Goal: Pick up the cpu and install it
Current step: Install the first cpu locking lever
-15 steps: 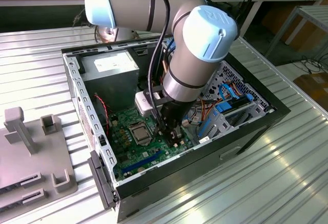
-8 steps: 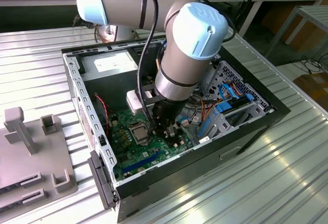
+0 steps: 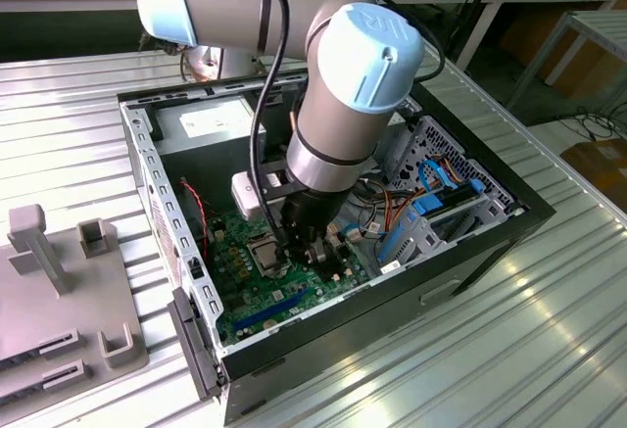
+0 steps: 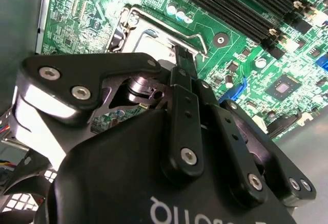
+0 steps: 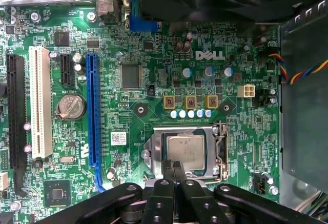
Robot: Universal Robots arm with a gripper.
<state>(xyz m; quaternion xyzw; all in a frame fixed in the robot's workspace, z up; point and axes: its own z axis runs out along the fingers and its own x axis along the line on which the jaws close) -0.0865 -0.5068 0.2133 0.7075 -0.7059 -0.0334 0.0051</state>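
Observation:
The cpu [image 5: 185,151], a silvery-grey square, lies flat inside the metal-framed socket [image 5: 220,155] on the green motherboard [image 5: 128,116]. My gripper [image 5: 173,164] hovers over the socket's edge with its two black fingers pressed together and nothing between them, their tips over the cpu's rim. In the second wrist view the fingers [image 4: 184,65] reach over the socket, and part of the cpu [image 4: 149,40] shows beyond them. The exterior view has the gripper [image 3: 302,250] low inside the open computer case [image 3: 470,252], right beside the socket [image 3: 263,249].
A blue and a white expansion slot [image 5: 93,111], a coin battery [image 5: 70,106] and a dark chip [image 5: 55,193] lie around the socket. Drive cage with coloured cables [image 3: 441,198] stands at the case's exterior-view right. A grey fixture [image 3: 59,291] rests on the ribbed table.

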